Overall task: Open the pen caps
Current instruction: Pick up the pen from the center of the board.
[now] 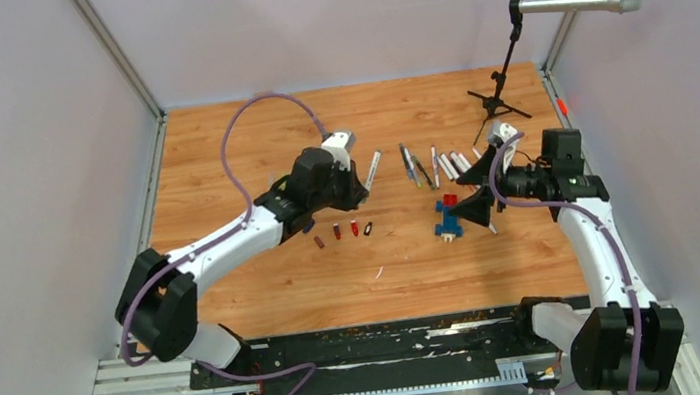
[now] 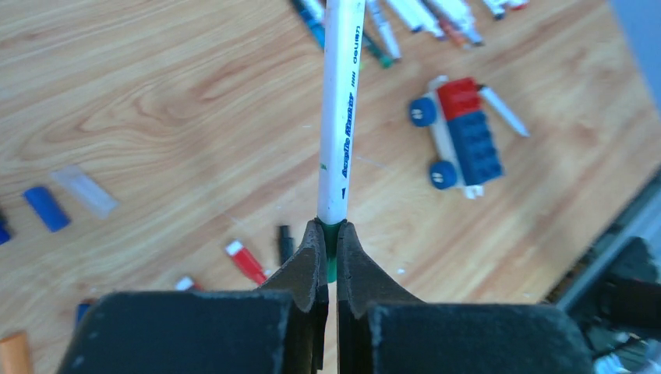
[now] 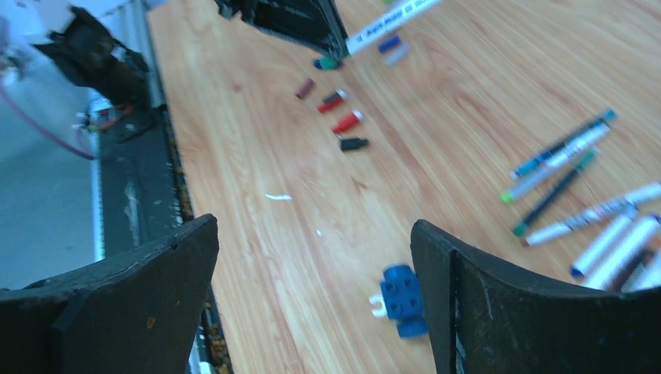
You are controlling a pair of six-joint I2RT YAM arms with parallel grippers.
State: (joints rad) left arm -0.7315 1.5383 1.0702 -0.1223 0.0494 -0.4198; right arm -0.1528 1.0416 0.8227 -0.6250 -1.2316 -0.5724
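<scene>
Clamping white pen (image 2: 341, 117) at half-hidden green end (image 2: 334, 234), left fingers (image 2: 308, 269); right fingers (image 3: 483, 304) wide, empty.

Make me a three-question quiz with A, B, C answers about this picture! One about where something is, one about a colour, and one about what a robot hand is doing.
1. Where is the blue and red block toy?
A) lying next to the right gripper
B) on top of the left arm
C) hanging on the microphone stand

2. What colour is the end of the white pen where the left gripper pinches it?
A) orange
B) green
C) pink

3. How is the right gripper?
A) shut on a pen
B) shut on a cap
C) open, holding nothing

Answers: 1 A, the top view shows the toy right beside that gripper. 2 B, a green bit shows between the closed fingers. 3 C, its fingers stand far apart with nothing gripped between them.
</scene>
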